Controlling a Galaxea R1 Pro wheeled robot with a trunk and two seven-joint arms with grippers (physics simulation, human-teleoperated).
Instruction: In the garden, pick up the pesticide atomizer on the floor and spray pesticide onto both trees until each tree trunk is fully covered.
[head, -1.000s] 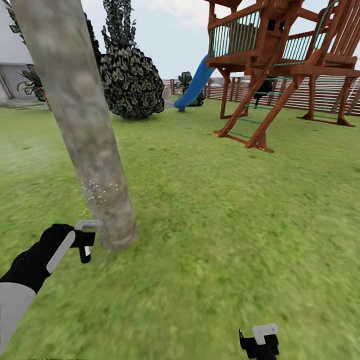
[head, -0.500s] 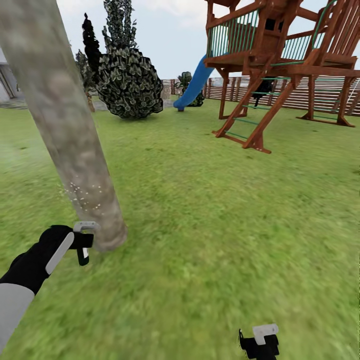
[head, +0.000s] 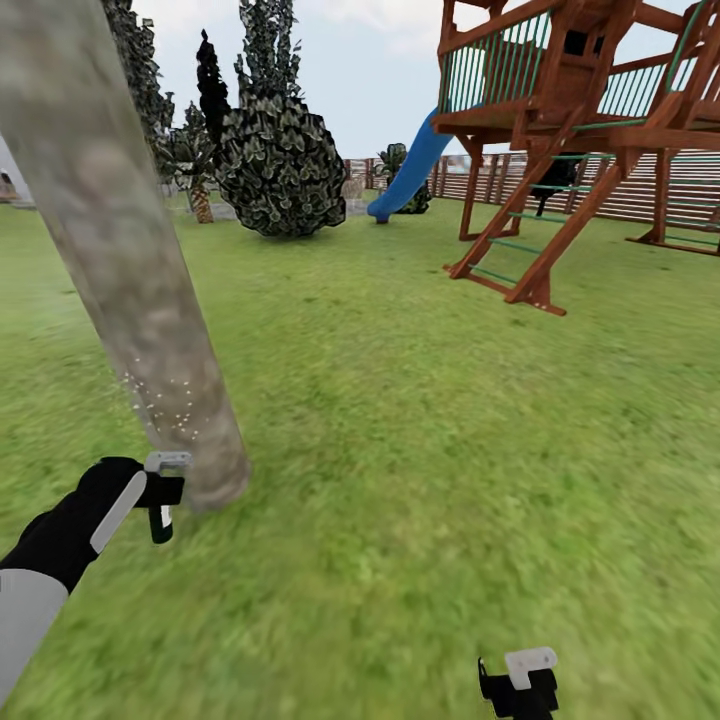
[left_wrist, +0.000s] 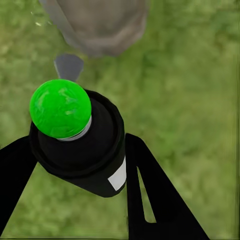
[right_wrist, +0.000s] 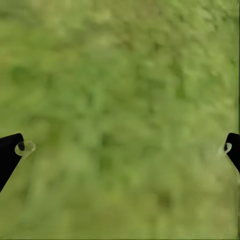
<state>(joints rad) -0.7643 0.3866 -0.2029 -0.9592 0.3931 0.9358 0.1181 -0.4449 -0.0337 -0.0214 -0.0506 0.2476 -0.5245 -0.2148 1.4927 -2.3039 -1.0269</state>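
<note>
Now my left end effector (left_wrist: 80, 165), clamped on the atomizer (left_wrist: 75, 145), should sweep pesticide (head: 165, 405) up the bare tree trunk (head: 120, 260); right end effector (right_wrist: 120, 150) gapes wide.

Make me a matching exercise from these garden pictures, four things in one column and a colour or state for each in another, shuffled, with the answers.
Things:
1. tree trunk
2. pesticide atomizer
3. right end effector
4. slide

Descriptions:
A. blue
B. open above grass, holding nothing
C. dusted near its base with white specks
D. black body, green cap, gripped by the left end effector

Pairs: 1-C, 2-D, 3-B, 4-A
</note>
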